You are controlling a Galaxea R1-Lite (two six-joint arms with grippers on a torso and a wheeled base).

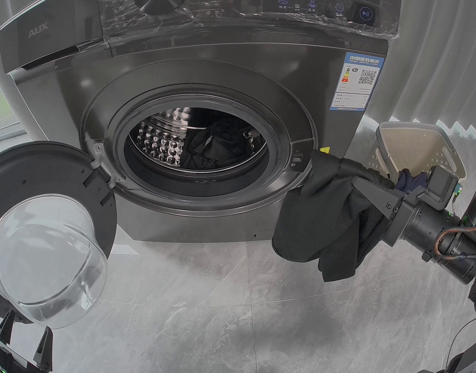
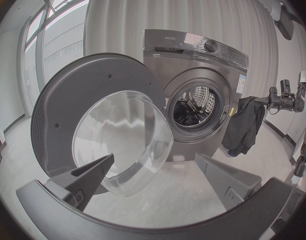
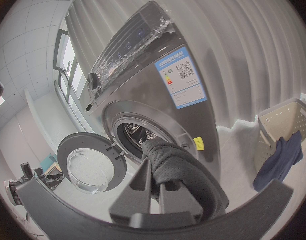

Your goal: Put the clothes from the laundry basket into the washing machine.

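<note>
Your right end effector [image 1: 373, 191] is clamped on a black garment [image 1: 326, 218]. The garment hangs above the floor [image 1: 196, 306], just beside the washing machine [image 1: 207, 68] and to the right of its open port. Your left end effector [image 1: 24, 338] sits low near the swung-open door [image 1: 46, 167], fingers spread with nothing between them. Another dark garment [image 1: 217, 143] lies in the drum [image 1: 160, 141]. A blue garment [image 1: 410, 180] drapes over the rim of the laundry basket [image 1: 419, 143].
</note>
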